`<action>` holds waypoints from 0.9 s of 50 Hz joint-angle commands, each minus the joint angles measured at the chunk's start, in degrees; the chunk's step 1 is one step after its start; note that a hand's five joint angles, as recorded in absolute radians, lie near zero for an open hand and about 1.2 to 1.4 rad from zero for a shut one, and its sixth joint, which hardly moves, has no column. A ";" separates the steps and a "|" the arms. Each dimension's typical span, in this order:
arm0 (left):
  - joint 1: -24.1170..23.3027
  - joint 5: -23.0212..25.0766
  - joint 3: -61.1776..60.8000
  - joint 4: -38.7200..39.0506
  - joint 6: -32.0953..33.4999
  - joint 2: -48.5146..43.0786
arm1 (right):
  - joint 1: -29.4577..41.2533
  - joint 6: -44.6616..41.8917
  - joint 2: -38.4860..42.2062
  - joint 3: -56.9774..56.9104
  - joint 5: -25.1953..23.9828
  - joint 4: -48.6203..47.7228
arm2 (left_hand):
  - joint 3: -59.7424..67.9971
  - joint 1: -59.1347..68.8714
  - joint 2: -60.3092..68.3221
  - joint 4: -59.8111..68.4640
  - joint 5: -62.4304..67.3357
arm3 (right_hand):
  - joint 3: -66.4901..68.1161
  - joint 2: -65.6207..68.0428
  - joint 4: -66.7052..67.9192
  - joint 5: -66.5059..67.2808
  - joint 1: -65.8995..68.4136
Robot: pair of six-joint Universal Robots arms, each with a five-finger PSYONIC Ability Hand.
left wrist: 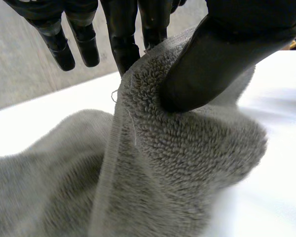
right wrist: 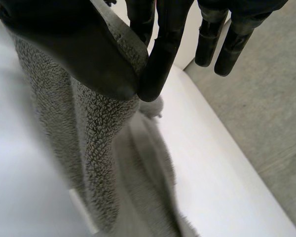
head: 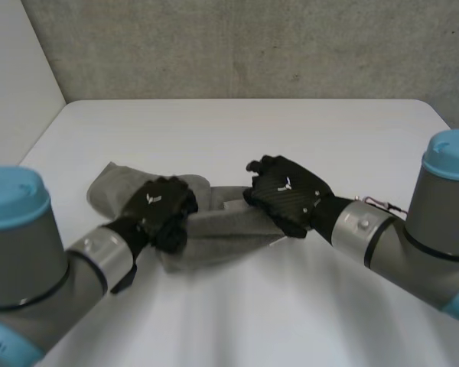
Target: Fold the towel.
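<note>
On the white bench [head: 306, 130] a grey towel [head: 222, 229] lies bunched between both hands. The left hand [head: 161, 206], knuckles up, pinches a towel edge between thumb and fingers [left wrist: 123, 44]. The right hand [head: 287, 195], angled inward on a bent arm, pinches the towel's right end between thumb and fingers [right wrist: 160, 59]

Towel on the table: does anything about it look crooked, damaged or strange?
No damage shows. The grey towel lies bunched and askew on the white table, not flat, with the left hand and right hand each pinching it. One loose thread sticks out at its edge.
</note>
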 commanded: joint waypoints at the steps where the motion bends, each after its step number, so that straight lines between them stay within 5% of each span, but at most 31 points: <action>1: 0.23 -0.33 15.08 -0.67 3.67 -8.56 | 2.96 1.29 6.19 -12.24 5.13 -4.66 | -2.78 7.94 3.74 -3.11 4.45 | -2.68 4.54 -4.37 3.39 4.47; 8: -0.90 -0.51 37.63 -4.36 7.36 -10.06 | 5.33 14.60 -1.24 -25.68 17.15 -21.58 | -2.78 7.94 3.74 -3.11 4.45 | -2.68 4.54 -4.37 3.39 4.47; 15: -1.87 -0.16 36.87 3.55 7.36 1.64 | 3.58 24.48 -8.21 -22.89 17.62 -25.16 | -2.78 7.94 3.74 -3.11 4.45 | -2.68 4.54 -4.37 3.39 4.47; 19: -0.82 0.46 28.02 10.74 7.63 5.50 | 2.43 23.88 -8.57 -15.78 12.35 -18.05 | -2.78 7.94 3.74 -3.11 4.45 | -2.68 4.54 -4.37 3.39 4.47; 33: 0.77 5.63 2.70 6.09 9.73 -1.16 | -2.93 4.36 -8.92 7.45 10.23 -9.76 | -2.78 7.94 3.74 -3.11 4.45 | -2.68 4.54 -4.37 3.39 4.47; 45: -0.82 6.44 2.33 6.01 9.91 -8.47 | -1.96 4.18 -8.40 9.91 10.23 -7.56 | -2.78 7.94 3.74 -3.11 4.45 | -2.68 4.54 -4.37 3.39 4.47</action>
